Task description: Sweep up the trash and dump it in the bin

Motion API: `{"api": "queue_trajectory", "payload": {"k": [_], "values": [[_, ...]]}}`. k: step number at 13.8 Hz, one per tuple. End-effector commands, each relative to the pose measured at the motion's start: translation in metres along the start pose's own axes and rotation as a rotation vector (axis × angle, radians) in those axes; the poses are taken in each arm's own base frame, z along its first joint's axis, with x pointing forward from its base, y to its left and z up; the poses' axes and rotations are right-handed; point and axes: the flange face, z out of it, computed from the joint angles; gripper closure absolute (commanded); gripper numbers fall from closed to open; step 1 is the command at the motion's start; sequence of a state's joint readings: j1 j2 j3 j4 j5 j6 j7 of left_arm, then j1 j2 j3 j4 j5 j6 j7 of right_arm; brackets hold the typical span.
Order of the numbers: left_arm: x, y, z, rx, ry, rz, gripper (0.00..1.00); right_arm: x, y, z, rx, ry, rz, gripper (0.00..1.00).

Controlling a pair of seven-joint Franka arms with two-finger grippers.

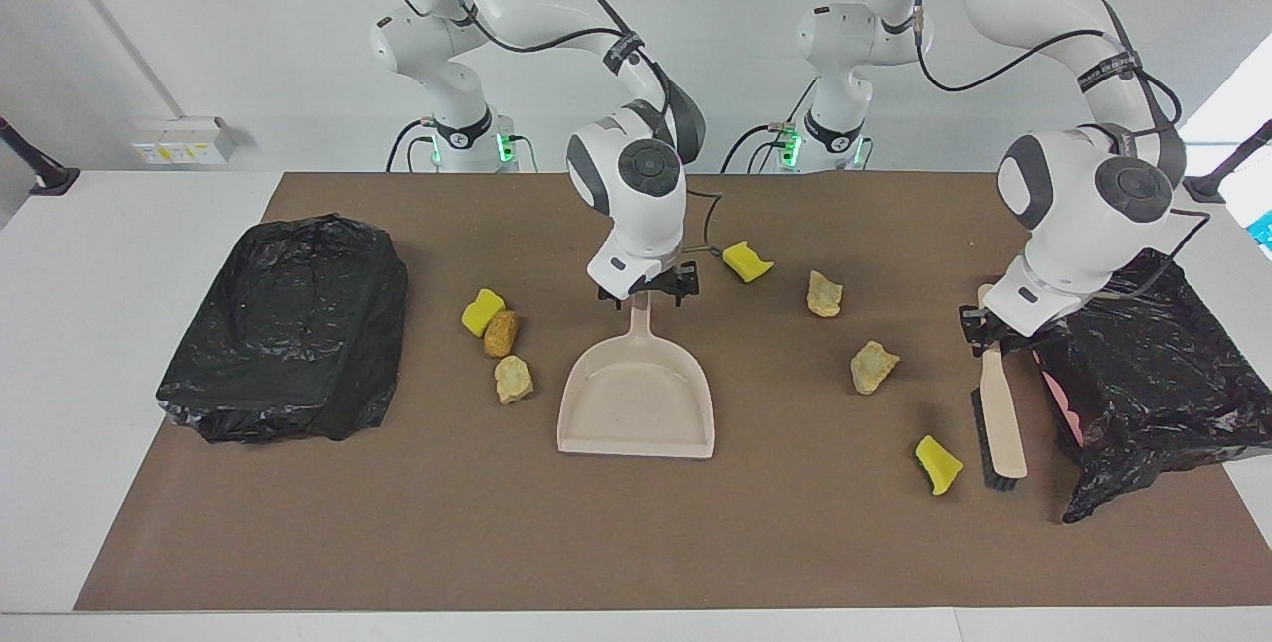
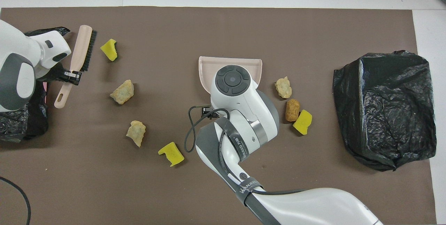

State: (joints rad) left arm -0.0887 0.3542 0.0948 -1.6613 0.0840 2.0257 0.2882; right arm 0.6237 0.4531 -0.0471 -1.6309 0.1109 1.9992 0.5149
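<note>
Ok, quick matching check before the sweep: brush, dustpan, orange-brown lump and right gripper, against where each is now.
1 brush
2 dustpan
3 orange-brown lump
4 right gripper

A open, over the dustpan's handle
B flat on the mat, mid-table
C gripped by the left gripper, beside the black bag
D between a yellow sponge chunk and a tan lump

Pairs: 1-C, 2-B, 3-D, 4-A

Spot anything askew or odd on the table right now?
Yes. The bin bag at the left arm's end sits skewed, slumped over the mat's edge with pink showing through a gap. The other bin sits square. Seven trash pieces lie scattered, none swept yet; the dustpan is empty.
</note>
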Motion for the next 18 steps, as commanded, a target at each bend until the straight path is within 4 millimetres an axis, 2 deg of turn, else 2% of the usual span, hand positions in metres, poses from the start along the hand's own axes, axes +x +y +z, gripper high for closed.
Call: {"api": "queue_trajectory", "payload": {"k": [1,2,4,5,6,7,9,10,13,15,16,18], "values": [[0.026,-0.008,0.017,0.076,0.036,0.113,1.0,-0.002,0.004,-0.001,0.012,-0.009,0.025,0.0],[0.025,-0.011,0.025,0.073,0.022,0.129,1.0,-0.002,0.005,-0.001,0.011,-0.011,0.025,0.1],[0.021,-0.006,0.029,0.054,-0.008,0.181,1.0,-0.002,0.006,-0.001,0.008,-0.014,0.021,0.41],[0.017,-0.003,0.032,0.042,-0.031,0.186,1.0,-0.002,0.006,-0.001,0.009,-0.015,0.022,0.64],[0.014,0.003,0.034,0.029,-0.06,0.192,1.0,-0.002,0.005,-0.001,0.01,-0.015,0.027,1.0],[0.011,0.009,0.034,0.016,-0.081,0.196,1.0,-0.003,0.004,-0.001,0.011,-0.018,0.034,1.0],[-0.007,0.025,0.042,-0.01,-0.135,0.216,1.0,-0.002,0.008,-0.001,0.016,-0.025,0.032,1.0],[-0.011,0.048,0.044,-0.015,-0.155,0.248,1.0,0.004,0.019,-0.001,0.019,-0.038,0.014,1.0],[-0.028,0.09,0.044,-0.036,-0.232,0.293,1.0,0.003,0.013,-0.005,0.135,-0.065,-0.138,1.0],[-0.037,0.115,0.04,-0.046,-0.306,0.294,1.0,0.009,0.026,-0.021,0.144,-0.037,-0.224,1.0],[-0.042,0.136,0.036,-0.042,-0.323,0.307,1.0,0.01,0.038,-0.034,0.148,-0.022,-0.286,1.0],[-0.059,0.161,0.028,-0.031,-0.332,0.298,1.0,0.01,0.066,-0.056,0.121,-0.027,-0.397,1.0]]}}
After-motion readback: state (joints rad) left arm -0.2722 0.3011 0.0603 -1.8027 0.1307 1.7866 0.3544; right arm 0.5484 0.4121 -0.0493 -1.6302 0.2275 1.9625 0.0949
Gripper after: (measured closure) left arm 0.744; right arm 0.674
